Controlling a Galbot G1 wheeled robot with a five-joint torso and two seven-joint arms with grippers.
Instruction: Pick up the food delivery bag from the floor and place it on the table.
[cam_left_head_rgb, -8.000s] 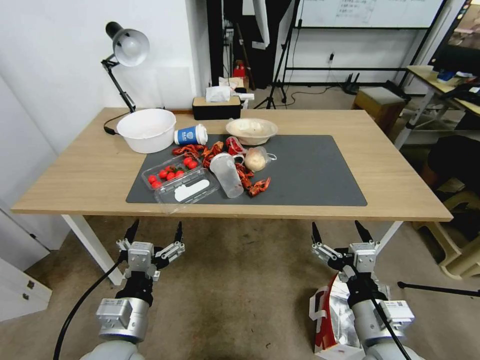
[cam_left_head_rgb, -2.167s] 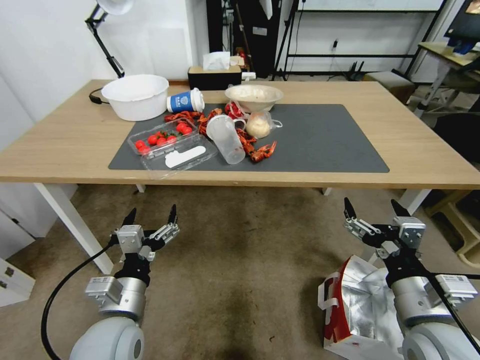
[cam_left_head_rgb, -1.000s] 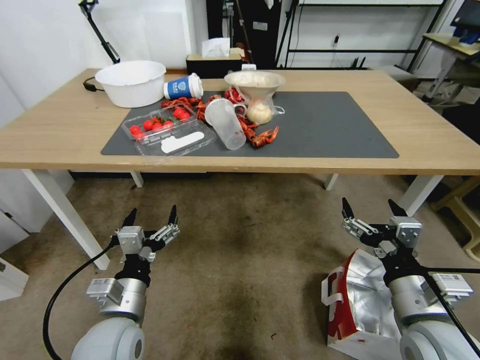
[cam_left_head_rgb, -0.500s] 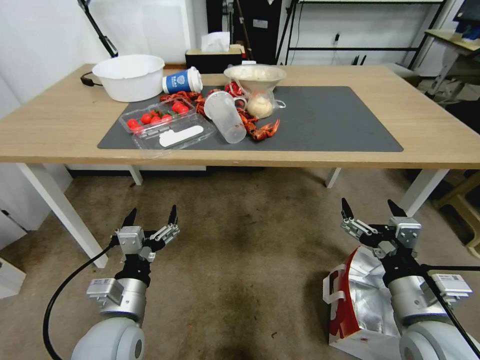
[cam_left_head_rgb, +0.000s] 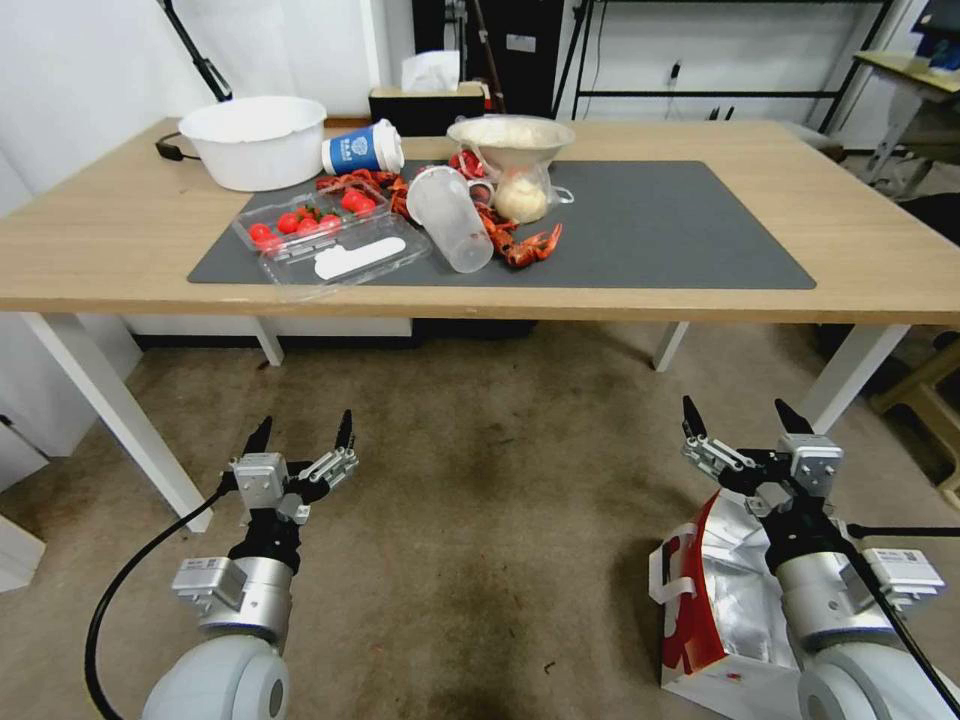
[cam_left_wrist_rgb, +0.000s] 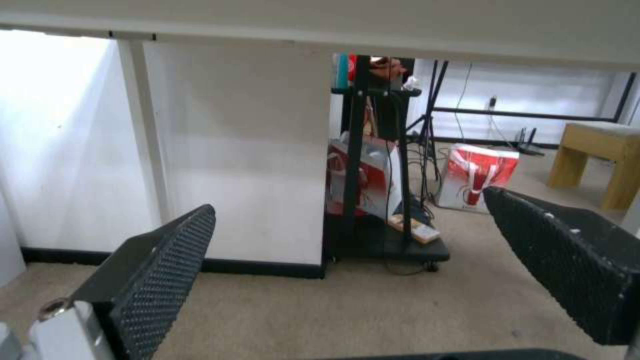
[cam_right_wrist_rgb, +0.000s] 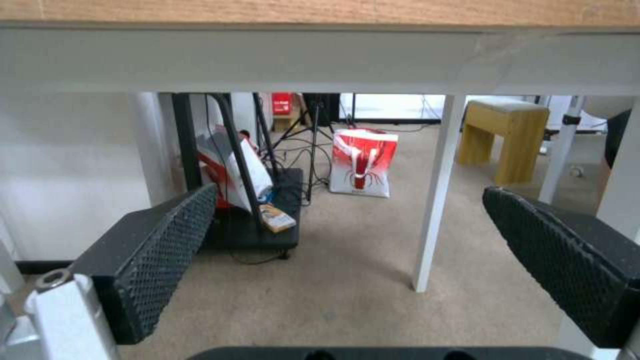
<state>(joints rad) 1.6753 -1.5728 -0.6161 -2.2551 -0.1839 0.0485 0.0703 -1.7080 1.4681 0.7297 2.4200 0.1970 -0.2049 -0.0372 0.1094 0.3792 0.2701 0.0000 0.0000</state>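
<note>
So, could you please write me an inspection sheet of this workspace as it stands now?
Surface: table of light wood, dark grey mat on it, right half bare.
Job's things: food delivery bag stands open on the floor, under the right arm.
Clutter: white basin, blue cup, tomato tray, tipped clear cup, crayfish, bowl, bagged bun.
Grippers: left gripper and right gripper both open, above the floor, holding nothing.
Cables: black cable loops from the left arm.
Surroundings: white wall, tissue box, red-and-white bag beyond the table.
</note>
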